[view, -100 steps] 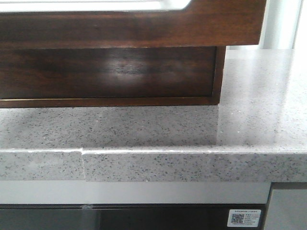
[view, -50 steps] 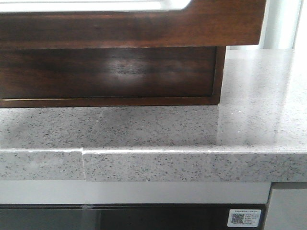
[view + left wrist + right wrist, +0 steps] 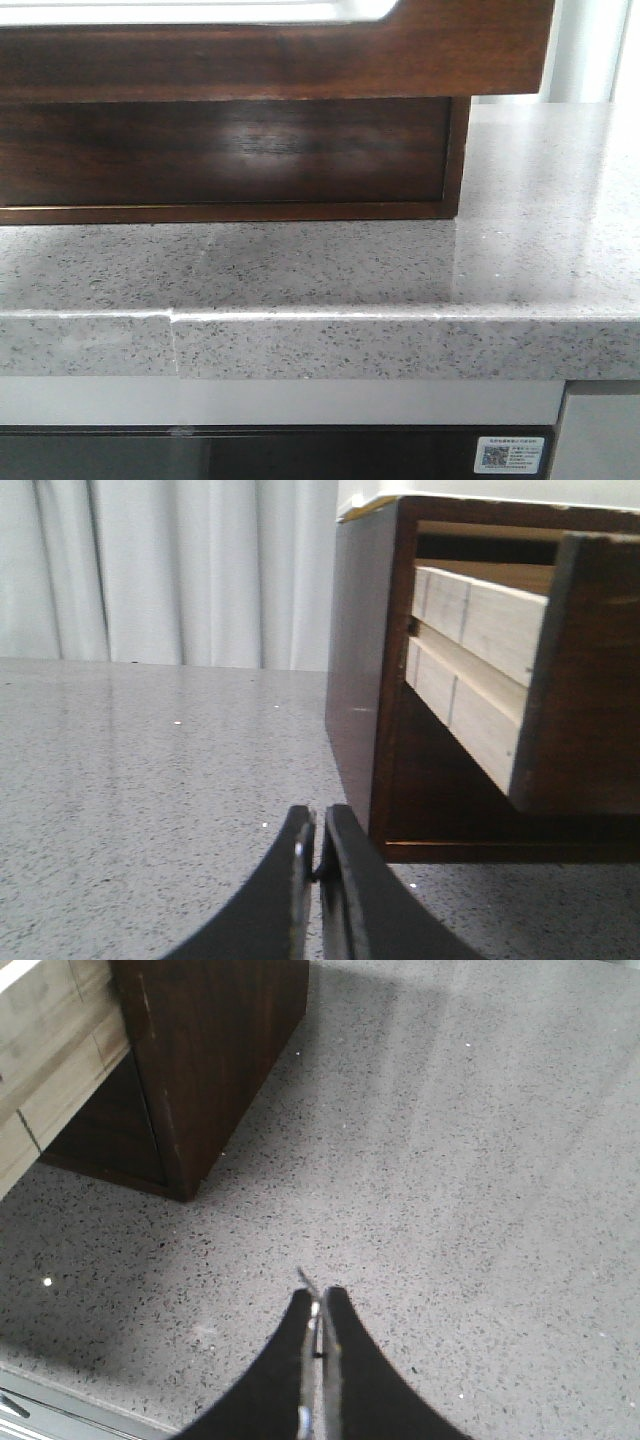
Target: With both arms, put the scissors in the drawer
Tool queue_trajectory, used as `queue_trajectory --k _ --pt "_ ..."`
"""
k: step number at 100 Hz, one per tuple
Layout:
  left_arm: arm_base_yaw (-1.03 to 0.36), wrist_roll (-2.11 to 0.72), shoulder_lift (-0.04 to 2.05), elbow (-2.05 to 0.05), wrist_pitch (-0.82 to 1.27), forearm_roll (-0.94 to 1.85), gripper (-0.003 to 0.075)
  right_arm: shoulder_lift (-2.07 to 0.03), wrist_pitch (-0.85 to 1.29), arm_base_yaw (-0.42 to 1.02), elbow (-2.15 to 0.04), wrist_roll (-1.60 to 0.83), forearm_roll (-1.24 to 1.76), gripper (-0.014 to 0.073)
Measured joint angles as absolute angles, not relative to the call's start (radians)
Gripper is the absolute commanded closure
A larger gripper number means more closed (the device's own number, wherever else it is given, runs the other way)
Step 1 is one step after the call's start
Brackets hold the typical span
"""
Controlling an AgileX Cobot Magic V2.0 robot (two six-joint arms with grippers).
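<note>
Nothing has moved; drawer (image 3: pixel 520 680) stands pulled out beside closed left end effector (image 3: pixel 318 850).

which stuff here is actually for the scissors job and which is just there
For the job: drawer, pulled open; left gripper and right gripper, jaws closed. Scissors too, between the right gripper's fingers.
Just there: cabinet, counter, curtain, sticker.

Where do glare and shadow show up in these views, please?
Front view: a bright sheen on the cabinet panel under the drawer, and a soft shadow on the countertop below it. Left wrist view: the drawer's near front is blurred. Right wrist view: a dark shadow near the counter's edge.
</note>
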State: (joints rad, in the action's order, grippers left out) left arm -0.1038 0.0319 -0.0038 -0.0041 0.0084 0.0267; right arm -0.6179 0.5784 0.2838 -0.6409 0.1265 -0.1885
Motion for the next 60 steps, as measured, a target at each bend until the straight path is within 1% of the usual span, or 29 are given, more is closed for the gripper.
queue_trajectory --k 18,60 --pt "-0.063 0.032 -0.004 -0.004 0.008 0.024 0.0741 -0.618 0.578 0.284 -0.641 0.126 -0.189 0.0662" --pt "-0.063 0.032 -0.004 -0.004 0.008 0.024 0.0741 -0.618 0.578 0.284 -0.641 0.126 -0.189 0.0662"
